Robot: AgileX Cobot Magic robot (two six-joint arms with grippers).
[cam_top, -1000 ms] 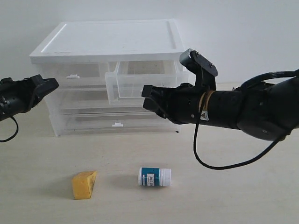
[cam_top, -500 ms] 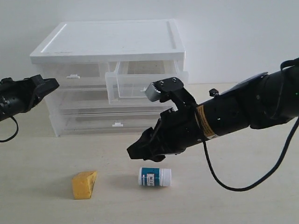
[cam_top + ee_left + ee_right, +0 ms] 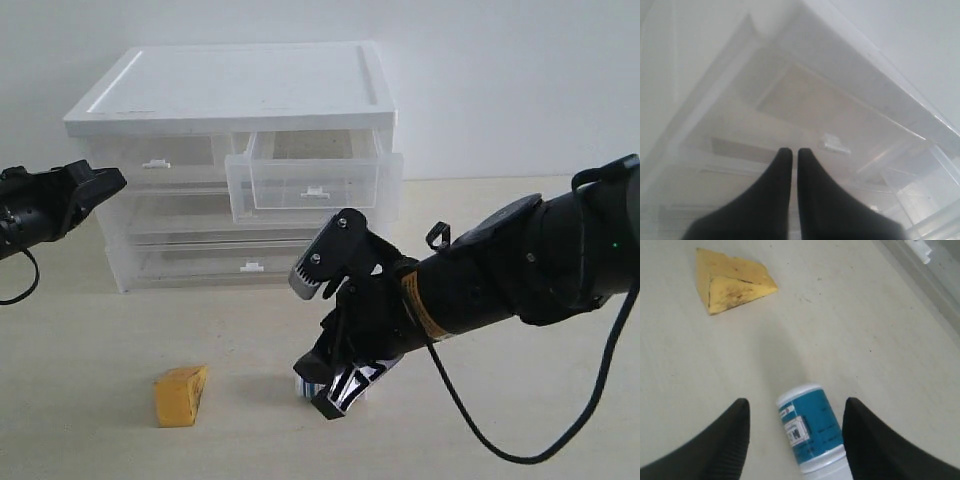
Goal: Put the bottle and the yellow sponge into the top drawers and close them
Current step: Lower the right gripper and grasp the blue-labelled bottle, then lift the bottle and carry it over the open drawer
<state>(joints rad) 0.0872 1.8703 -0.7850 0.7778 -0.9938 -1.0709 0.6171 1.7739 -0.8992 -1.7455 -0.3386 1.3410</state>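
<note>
The bottle (image 3: 812, 430) lies on its side on the table, white with a teal label. My right gripper (image 3: 796, 402) is open, one finger on each side of the bottle, not touching it. In the exterior view the right gripper (image 3: 328, 385) hides most of the bottle (image 3: 303, 384). The yellow sponge (image 3: 180, 395) lies on the table left of it, also seen as the sponge (image 3: 732, 285) in the right wrist view. The right top drawer (image 3: 315, 182) is pulled out; the left top drawer (image 3: 160, 155) is closed. My left gripper (image 3: 108, 183) is shut and empty at the cabinet's left side, its tips (image 3: 794, 151) near a white handle tab (image 3: 834, 145).
The white cabinet (image 3: 240, 90) stands at the back with two full-width drawers (image 3: 200, 262) below the small ones. A pale wall rises behind it. The right arm's black cable (image 3: 480, 430) loops over the table on the right.
My right arm swung down from the open drawer's front to the table and now straddles the bottle. The left arm, the sponge and the drawers have not moved.
</note>
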